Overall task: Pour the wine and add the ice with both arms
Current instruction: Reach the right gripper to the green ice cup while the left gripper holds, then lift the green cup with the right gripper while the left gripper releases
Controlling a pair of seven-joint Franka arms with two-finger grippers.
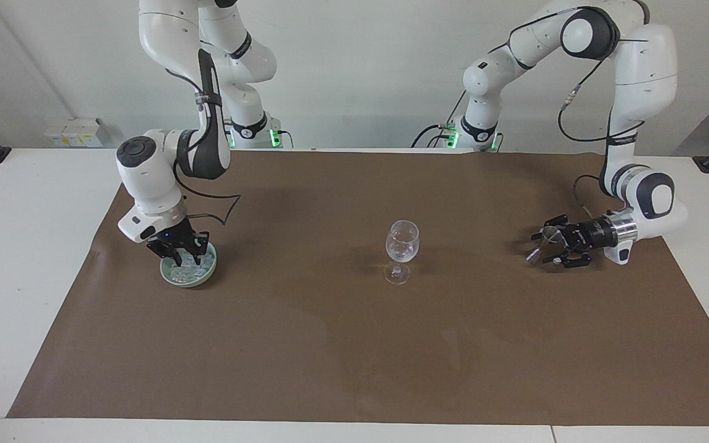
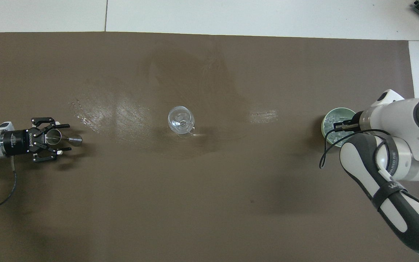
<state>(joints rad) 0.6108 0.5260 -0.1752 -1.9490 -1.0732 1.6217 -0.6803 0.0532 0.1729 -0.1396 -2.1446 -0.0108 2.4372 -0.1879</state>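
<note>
Brown matting (image 1: 354, 344) is spread over the table. The right gripper (image 1: 179, 249) is lowered into the green bowl (image 2: 326, 125) of ice (image 1: 189, 266) at that arm's end; its fingers are partly open; whether they are moving cannot be told. The left gripper (image 2: 55, 138) is spread around a metal jigger (image 2: 54, 137), shown clearly only overhead. The wine glass (image 1: 402, 242) looks unfilled; ice remains to be added.

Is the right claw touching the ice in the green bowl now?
Cannot tell. In the facing view the right claw dips inside the green bowl over the ice, but no contact or gap shows plainly.
</note>
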